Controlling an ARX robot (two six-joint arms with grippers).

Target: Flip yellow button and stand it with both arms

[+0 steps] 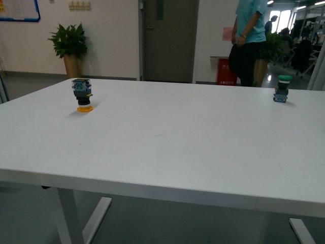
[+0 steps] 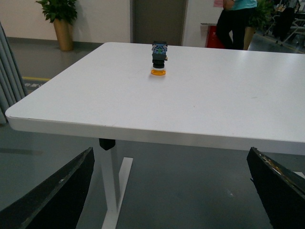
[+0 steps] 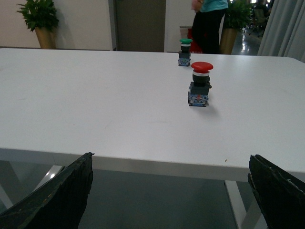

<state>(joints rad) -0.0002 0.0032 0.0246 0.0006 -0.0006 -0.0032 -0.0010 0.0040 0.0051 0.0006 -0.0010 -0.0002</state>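
Observation:
The yellow button stands upside down on its yellow cap at the far left of the white table, its blue-grey block on top. It also shows in the left wrist view, far from my left gripper. The left gripper is open and empty, below and in front of the table edge. My right gripper is open and empty too, below the table's near edge. Neither arm shows in the front view.
A green-capped button stands upright at the far right, also in the right wrist view. A red-capped button stands upright nearer. A person and potted plants are beyond the table.

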